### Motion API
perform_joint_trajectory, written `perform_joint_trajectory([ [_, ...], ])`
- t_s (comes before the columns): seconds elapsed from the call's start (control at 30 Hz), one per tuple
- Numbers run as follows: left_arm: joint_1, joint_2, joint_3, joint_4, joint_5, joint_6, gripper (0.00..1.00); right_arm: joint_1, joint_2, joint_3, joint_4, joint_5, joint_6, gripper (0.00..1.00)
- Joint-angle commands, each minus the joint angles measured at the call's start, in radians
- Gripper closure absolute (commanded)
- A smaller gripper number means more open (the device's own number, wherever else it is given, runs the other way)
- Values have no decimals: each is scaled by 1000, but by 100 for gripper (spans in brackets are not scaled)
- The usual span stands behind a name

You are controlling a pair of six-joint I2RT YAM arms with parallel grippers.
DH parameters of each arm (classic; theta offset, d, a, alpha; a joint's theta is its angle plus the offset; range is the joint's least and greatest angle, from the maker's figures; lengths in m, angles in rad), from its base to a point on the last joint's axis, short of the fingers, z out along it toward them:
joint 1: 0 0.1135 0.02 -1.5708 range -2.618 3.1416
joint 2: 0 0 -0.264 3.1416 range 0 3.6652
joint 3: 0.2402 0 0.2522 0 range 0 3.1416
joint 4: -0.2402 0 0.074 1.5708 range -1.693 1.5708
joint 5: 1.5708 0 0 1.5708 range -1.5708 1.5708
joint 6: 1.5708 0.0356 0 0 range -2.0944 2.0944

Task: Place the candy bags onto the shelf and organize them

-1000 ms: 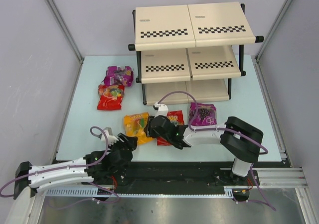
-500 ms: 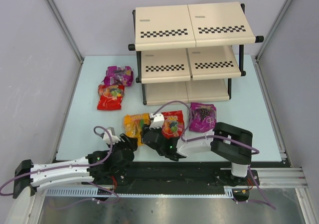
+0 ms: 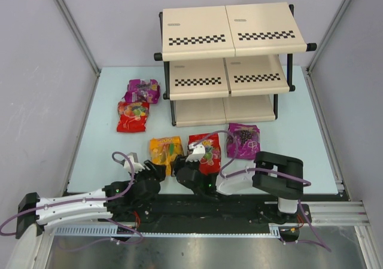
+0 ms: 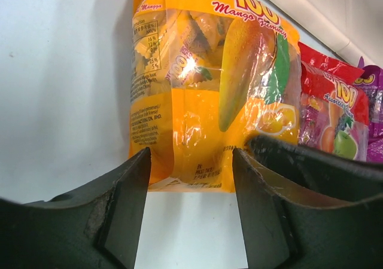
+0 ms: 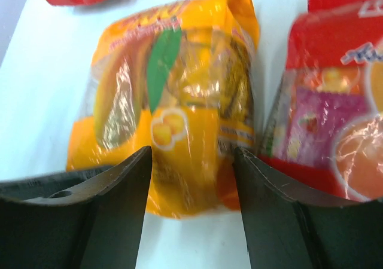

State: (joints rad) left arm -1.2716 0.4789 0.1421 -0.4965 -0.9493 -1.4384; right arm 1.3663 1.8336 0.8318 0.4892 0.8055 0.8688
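Right hand (image 5: 191, 155) parted, empty, before orange bag (image 5: 179, 89); left hand (image 4: 190, 155) likewise; shelf (image 3: 227, 30) only overhead.

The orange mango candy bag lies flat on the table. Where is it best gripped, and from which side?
Probably pinch the orange mango bag at its thin bottom seam, coming from the near side with the left gripper. It lies flat, that seam faces the open jaws, and a red bag crowds its right side.
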Motion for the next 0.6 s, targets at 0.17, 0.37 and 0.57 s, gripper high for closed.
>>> perform_joint_trajectory([
  [0.17, -6, 30, -29, 56, -17, 45, 54, 40, -30, -59, 14, 44, 55, 58],
  [0.37, -6, 46, -10, 91, -20, 105, 81, 40, -54, -62, 72, 38, -49, 83],
  [0.57, -6, 38, 83, 98, -19, 245, 100, 59, -154, -62, 75, 60, -189, 100],
])
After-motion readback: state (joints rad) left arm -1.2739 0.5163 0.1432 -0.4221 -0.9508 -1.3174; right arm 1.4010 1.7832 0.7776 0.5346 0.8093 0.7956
